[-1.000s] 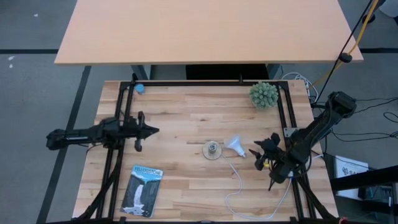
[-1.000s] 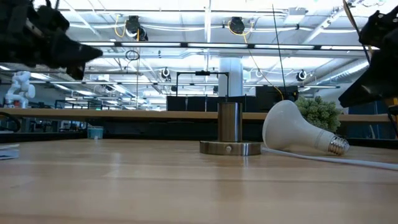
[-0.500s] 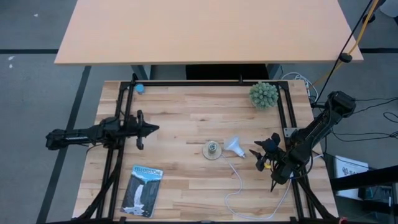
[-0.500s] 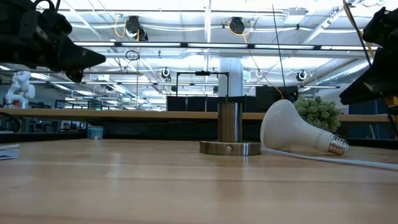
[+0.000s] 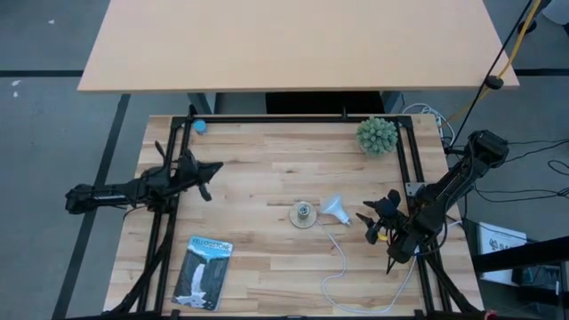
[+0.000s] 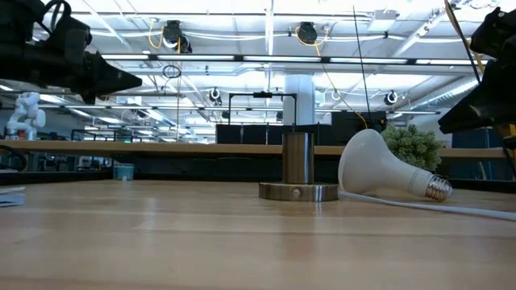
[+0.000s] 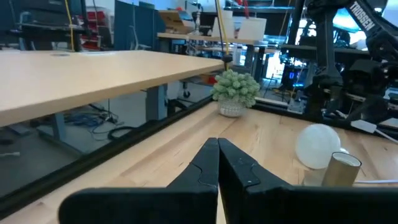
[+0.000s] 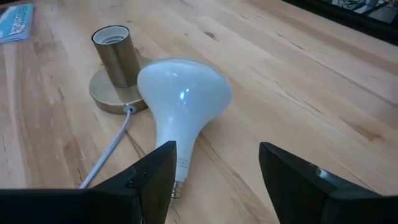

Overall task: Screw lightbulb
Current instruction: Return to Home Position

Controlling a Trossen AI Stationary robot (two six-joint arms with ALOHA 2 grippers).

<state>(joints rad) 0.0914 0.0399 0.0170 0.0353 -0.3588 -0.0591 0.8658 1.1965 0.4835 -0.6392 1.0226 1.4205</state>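
At the near edge of the counter [image 5: 267, 173], a flat blue card [image 5: 204, 267] lies at 7 o'clock from the lamp socket [image 8: 115, 51]. A white cord [image 5: 340, 267] loops at 5 o'clock from it.

In the middle, the lightbulb [image 8: 181, 93] lies on its side on the wood. It is just beside the socket at 3 o'clock and is not screwed in. Its round white end is next to the socket. Its silver screw end points to 4 o'clock, at the right claw [image 5: 374, 213].

That claw is apart and holds nothing. It hangs near the bulb's screw end without touching it. The left claw [image 7: 217, 149] is pressed together and empty, well apart at 10 o'clock from the socket. Far off at 1 o'clock sits a small green plant [image 5: 377, 135].

I think the arms are getting ready to screw the bulb into the lamp. Next, the right claw should move to the bulb and grip it gently, because a bump could make the round bulb roll.
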